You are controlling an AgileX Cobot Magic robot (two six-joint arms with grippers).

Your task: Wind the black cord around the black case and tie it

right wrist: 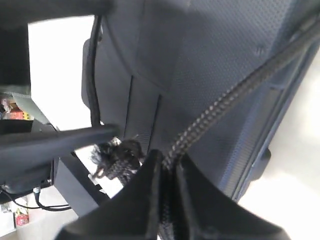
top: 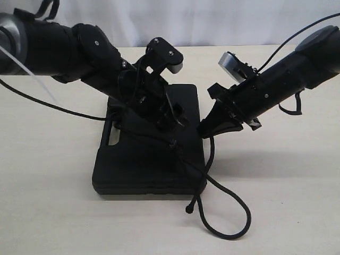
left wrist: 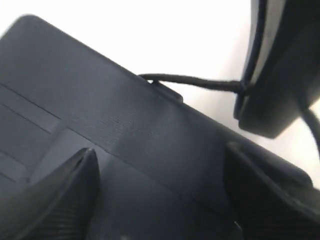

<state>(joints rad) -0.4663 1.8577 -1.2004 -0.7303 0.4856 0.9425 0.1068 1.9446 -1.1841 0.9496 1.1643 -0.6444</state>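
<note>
The black case (top: 138, 170) lies flat on the desk (top: 53, 212) with both arms bent over it. The right gripper (right wrist: 166, 162) has its jaws clenched on the black cord (right wrist: 225, 102), which hangs slack from them by the case's right edge. In the exterior view the cord (top: 211, 151) drops from that gripper (top: 206, 129), swings out in a slack loop on the desk in front of the case and ends in a small tip (top: 188, 211) lying free. The frayed knot (right wrist: 117, 157) sits on top of the case, just beside a finger of the left gripper (left wrist: 160, 165), whose jaws are spread apart over the case lid with nothing between them.

By my reading, the wrap is only begun: one strand crosses the lid and another leaves the far edge, but whether the cord passes underneath cannot be told. No finished tie shows; the loop of slack has to be taken up and the two ends knotted
</note>
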